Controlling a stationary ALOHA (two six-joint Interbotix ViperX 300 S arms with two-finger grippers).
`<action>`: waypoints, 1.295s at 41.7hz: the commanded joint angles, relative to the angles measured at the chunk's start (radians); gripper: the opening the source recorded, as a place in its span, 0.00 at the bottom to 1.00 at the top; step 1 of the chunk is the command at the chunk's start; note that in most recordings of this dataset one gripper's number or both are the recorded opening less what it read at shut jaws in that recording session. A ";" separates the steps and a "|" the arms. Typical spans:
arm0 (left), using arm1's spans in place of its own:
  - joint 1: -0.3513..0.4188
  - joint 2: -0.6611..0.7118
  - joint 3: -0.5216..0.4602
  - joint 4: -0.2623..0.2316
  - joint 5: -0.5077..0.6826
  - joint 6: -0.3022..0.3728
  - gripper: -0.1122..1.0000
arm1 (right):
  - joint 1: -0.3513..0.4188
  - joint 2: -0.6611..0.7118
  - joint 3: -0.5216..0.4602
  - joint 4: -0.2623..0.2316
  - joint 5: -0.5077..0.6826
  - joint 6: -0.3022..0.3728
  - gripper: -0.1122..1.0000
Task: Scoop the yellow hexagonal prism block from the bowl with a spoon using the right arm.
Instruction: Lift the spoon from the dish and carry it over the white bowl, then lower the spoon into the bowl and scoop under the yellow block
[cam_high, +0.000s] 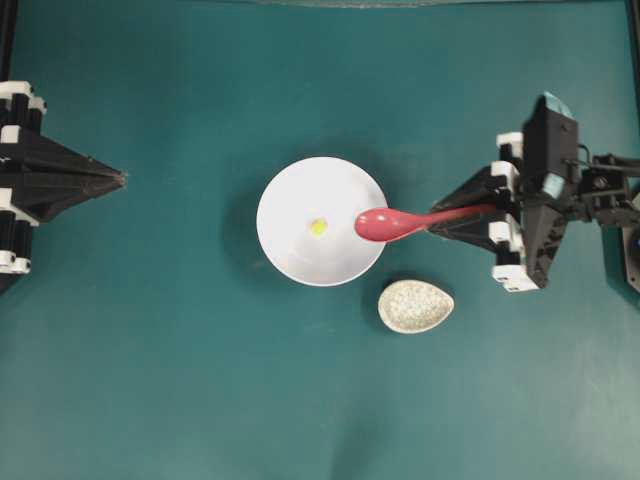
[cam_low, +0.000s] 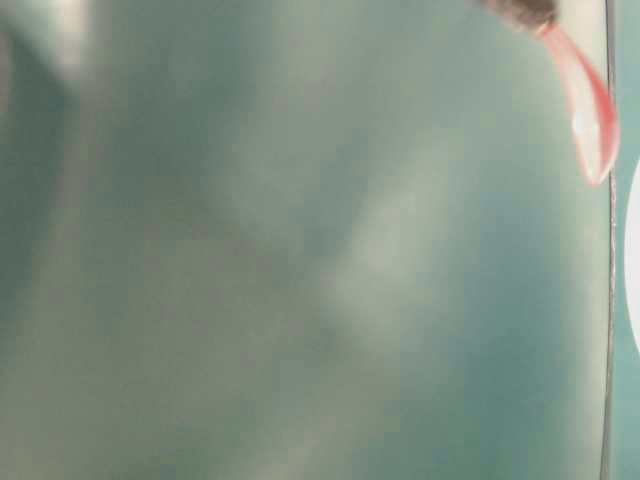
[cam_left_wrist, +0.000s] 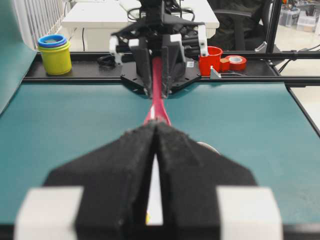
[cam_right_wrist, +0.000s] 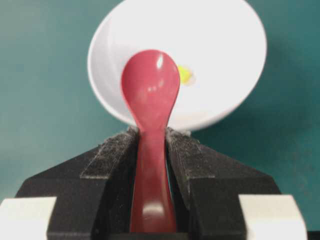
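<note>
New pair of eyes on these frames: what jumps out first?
The red spoon, clamped by its handle in the right end effector, with its scoop over the right rim of the white bowl at the table's centre. Next, the tiny yellow block lying in the bowl. The left end effector sits shut at the far left.

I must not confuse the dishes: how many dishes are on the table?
2: the white bowl at the centre, and the speckled dish beside it, nearer the right gripper. None looks hidden.

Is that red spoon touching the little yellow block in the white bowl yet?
Apart. The overhead view shows bare white bowl between the spoon scoop at the rim and the yellow block near the middle.
</note>
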 joint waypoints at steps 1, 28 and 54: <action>0.000 0.009 -0.023 0.003 -0.005 -0.002 0.11 | -0.031 0.009 -0.077 -0.005 0.078 -0.005 0.33; 0.002 0.009 -0.021 0.003 0.011 -0.006 0.11 | -0.106 0.267 -0.405 -0.005 0.532 0.006 0.33; 0.000 0.009 -0.020 0.003 0.011 -0.011 0.11 | -0.104 0.374 -0.439 -0.005 0.571 0.018 0.33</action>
